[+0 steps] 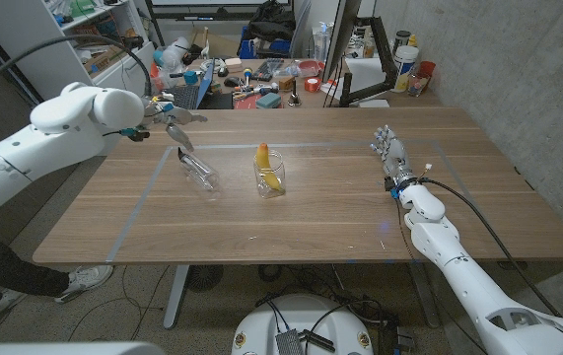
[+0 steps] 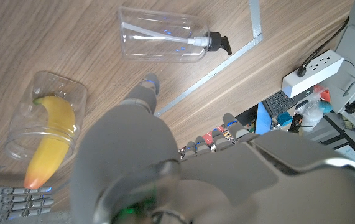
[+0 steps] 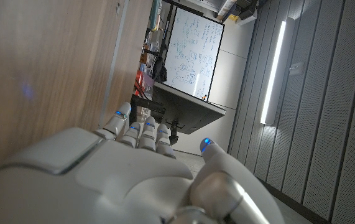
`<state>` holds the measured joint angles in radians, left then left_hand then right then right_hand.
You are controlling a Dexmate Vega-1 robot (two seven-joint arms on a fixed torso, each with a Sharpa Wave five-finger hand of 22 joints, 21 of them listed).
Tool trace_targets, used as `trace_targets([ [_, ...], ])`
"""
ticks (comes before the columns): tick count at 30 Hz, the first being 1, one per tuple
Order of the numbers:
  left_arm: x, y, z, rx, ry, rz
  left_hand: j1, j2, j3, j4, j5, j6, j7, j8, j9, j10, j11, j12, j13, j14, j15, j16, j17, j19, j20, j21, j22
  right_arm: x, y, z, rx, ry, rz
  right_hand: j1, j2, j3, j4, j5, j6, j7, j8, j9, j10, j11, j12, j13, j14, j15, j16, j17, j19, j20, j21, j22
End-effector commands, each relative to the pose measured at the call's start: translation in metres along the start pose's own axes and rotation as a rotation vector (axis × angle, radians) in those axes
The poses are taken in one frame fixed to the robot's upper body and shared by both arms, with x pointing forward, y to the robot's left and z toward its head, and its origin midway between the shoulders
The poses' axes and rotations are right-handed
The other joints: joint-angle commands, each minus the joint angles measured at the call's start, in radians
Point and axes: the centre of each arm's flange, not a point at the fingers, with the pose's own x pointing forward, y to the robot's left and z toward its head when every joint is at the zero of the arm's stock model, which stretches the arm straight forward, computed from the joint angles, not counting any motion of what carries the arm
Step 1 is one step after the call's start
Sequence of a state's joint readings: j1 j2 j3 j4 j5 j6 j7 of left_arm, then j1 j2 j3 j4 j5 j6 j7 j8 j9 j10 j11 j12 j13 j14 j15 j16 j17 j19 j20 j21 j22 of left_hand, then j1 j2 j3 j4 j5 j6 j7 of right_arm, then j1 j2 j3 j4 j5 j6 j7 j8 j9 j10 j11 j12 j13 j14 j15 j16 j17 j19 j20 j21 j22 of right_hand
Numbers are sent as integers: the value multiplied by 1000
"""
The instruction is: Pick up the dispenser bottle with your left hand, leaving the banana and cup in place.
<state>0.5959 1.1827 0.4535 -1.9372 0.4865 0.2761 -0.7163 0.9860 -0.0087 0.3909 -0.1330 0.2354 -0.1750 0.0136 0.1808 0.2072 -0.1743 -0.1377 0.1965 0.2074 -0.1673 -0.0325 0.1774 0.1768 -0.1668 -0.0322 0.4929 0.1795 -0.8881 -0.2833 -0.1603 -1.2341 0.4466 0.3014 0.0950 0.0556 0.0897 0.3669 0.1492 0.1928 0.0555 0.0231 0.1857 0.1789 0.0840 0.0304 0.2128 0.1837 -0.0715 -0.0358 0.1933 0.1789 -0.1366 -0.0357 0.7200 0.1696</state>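
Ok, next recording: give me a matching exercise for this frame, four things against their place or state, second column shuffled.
Things:
1. clear plastic dispenser bottle with black pump
2. yellow banana
3. left hand
4. right hand

States:
A. stands inside the clear plastic cup
B. waits at the right side of the wooden table, holding nothing
C. lies on its side on the table
D. hangs above the table by the bottle, holding nothing

Pairs: 1-C, 2-A, 3-D, 4-B
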Motion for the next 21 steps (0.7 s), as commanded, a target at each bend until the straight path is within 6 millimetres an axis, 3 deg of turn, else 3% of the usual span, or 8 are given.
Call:
trace_targets([
  [1, 2, 3, 0, 75, 48, 4, -1, 12, -3, 5, -6, -476, 6, 6, 4, -275, 12, 10, 5, -235, -20, 4, 3, -131, -100, -3, 2, 2, 0, -1, -1, -1, -1, -7, 72, -5, 1, 9, 7, 3, 6, 6, 8, 6, 3, 2, -2, -14, 4, 3, 8, -107, -2, 5],
  [21, 11, -5, 14, 97, 30, 14, -25, -4, -38, 18, -15, -496, 16, 8, 7, -293, 21, 16, 8, -254, -11, 6, 4, -144, -96, -23, 4, -4, -7, 0, -4, -2, -12, -7, 72, -7, 0, 10, 9, 3, 6, 6, 7, 5, 2, 2, -1, -14, 3, 2, 10, -106, -7, 5],
])
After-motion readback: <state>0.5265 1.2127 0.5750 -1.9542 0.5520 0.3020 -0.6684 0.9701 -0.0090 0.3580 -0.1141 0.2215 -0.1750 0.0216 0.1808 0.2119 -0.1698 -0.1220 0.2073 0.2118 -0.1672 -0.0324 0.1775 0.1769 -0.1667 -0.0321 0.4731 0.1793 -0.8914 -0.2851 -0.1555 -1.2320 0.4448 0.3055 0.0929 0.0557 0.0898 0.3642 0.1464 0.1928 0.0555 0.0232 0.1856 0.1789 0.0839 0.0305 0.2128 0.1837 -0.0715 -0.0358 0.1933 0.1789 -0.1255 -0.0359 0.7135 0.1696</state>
